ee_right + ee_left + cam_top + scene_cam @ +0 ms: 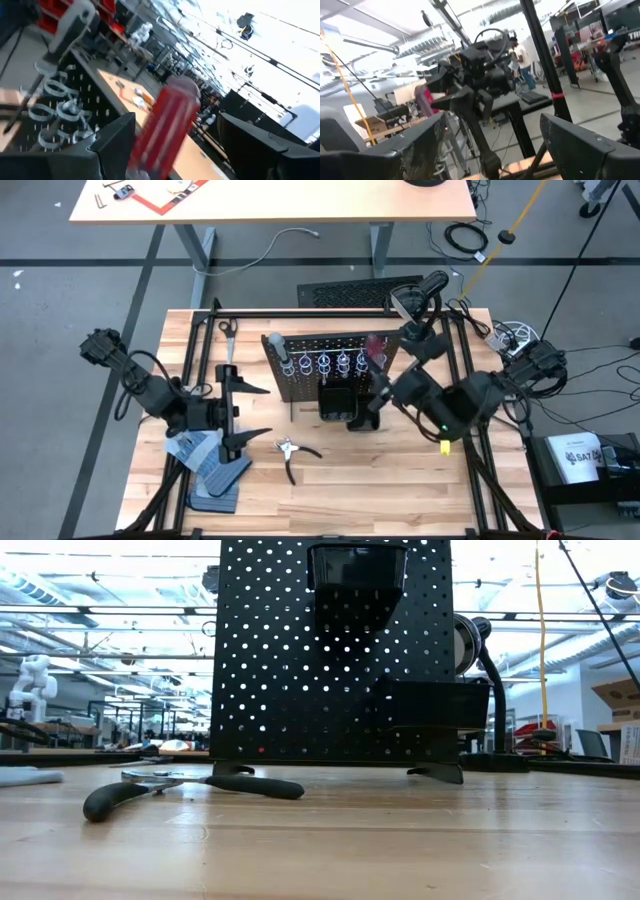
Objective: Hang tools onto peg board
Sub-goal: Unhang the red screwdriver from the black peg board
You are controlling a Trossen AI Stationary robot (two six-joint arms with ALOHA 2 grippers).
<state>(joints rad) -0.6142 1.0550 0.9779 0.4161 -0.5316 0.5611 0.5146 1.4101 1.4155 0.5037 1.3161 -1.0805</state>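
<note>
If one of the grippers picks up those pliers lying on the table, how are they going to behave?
The pliers lie flat on the wooden table with their handles splayed, so they probably won't roll. The joint may let the handles swing when lifted. The metal head likely makes them nose-heavy, and the dark handles look rubbery, so probably not slippery.

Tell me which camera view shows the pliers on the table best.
The low view: the pliers lie side-on, close and unobstructed on the table, in front of the peg board. The high view shows them small but whole. Neither wrist view shows them.
</note>
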